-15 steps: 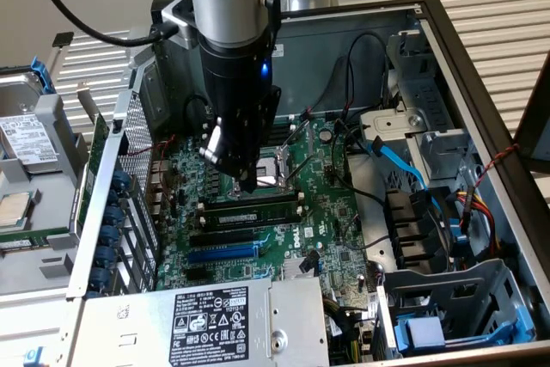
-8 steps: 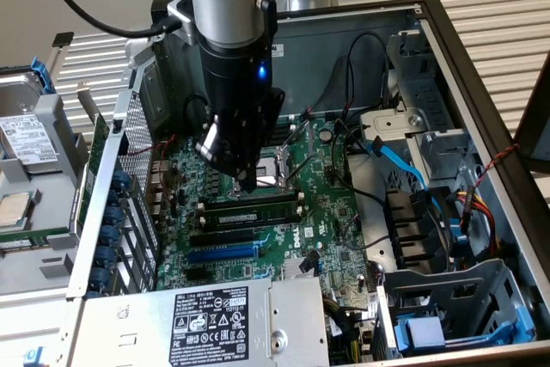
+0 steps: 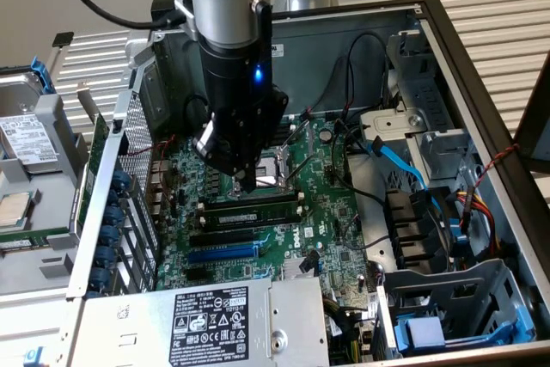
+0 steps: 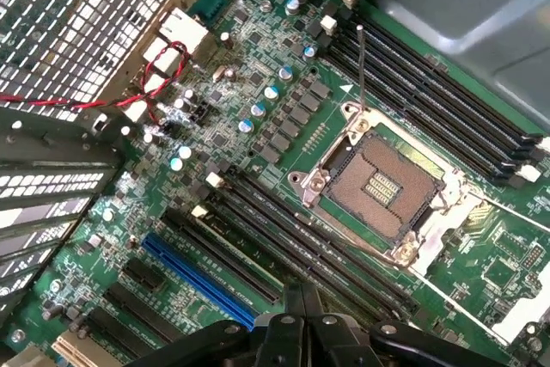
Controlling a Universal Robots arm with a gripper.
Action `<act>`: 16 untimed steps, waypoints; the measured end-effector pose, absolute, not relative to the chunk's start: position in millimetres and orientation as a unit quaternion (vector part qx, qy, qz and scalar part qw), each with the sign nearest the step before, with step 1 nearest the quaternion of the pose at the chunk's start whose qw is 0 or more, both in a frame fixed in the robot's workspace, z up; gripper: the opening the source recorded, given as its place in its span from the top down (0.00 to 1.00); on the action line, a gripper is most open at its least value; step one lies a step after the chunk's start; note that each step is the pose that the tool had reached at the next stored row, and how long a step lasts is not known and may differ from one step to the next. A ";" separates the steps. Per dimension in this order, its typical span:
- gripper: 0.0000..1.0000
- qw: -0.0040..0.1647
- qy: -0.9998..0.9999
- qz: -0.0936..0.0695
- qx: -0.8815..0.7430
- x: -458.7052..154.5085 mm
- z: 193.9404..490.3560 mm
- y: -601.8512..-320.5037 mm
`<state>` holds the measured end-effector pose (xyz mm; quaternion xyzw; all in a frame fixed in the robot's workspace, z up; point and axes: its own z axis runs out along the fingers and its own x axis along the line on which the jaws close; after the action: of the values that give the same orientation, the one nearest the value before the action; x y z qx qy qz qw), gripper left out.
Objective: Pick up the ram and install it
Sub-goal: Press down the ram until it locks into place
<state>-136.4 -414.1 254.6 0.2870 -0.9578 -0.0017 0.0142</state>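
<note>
The tool [image 3: 247, 185], fingers pressed together and empty, hangs over the motherboard [image 3: 326, 212] beside the open CPU socket [image 3: 277, 168], inside the computer case [image 3: 481, 118]. The ram [image 3: 249, 211] sits lengthwise in a slot just beyond the tool tip. One blue expansion slot [image 3: 222, 254] lies nearer the power supply [image 3: 206, 324]. Case walls, a cable-filled drive bay [image 3: 430, 221] and the power supply hem the board in on all sides

The flat green motherboard [image 3: 258, 212] lies in the open metal computer case [image 3: 481, 83] at frame centre; the grey boxy power supply [image 3: 206, 320] sits below it.
</note>
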 end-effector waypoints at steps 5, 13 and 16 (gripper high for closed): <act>0.89 0.014 -0.969 -0.002 0.247 -136.4 254.4 -414.1; 0.89 0.013 -0.982 -0.003 0.190 -136.4 254.2 -414.1; 0.89 0.011 -0.985 -0.003 0.171 -136.4 254.2 -414.1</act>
<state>-136.4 -414.1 254.2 0.1707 -0.9853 -0.0027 0.0113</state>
